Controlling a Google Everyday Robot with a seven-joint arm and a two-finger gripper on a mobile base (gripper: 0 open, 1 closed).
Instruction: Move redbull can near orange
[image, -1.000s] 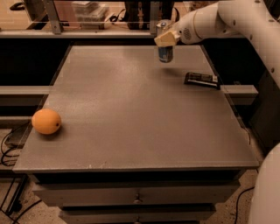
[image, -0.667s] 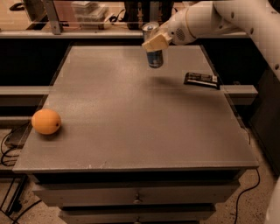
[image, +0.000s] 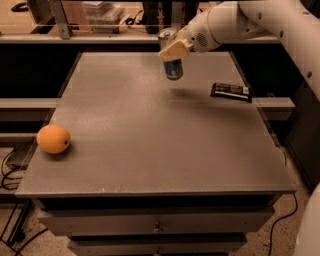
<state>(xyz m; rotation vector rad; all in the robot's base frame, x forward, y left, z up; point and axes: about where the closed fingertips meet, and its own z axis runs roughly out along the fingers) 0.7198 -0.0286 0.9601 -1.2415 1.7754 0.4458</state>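
The slim silver and blue metal redbull can (image: 174, 69) is gripped around its upper part by the cream end effector (image: 173, 50) and held upright just above the grey counter (image: 150, 150), near the far edge. The round bright orange (image: 53, 139) is seen at the left edge, well apart. A flat black packet (image: 230, 91) lies by the right edge.

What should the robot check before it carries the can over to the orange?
1. The gripper is shut on the redbull can: ok.
2. Can lifted off the table: ok, its shadow lies apart below it.
3. Can roughly upright: ok.
4. Nothing between can and orange: ok.
5. Bare table beside the orange for setting down: ok.
6. The black packet is out of the way: ok, it lies on the side away from the orange.
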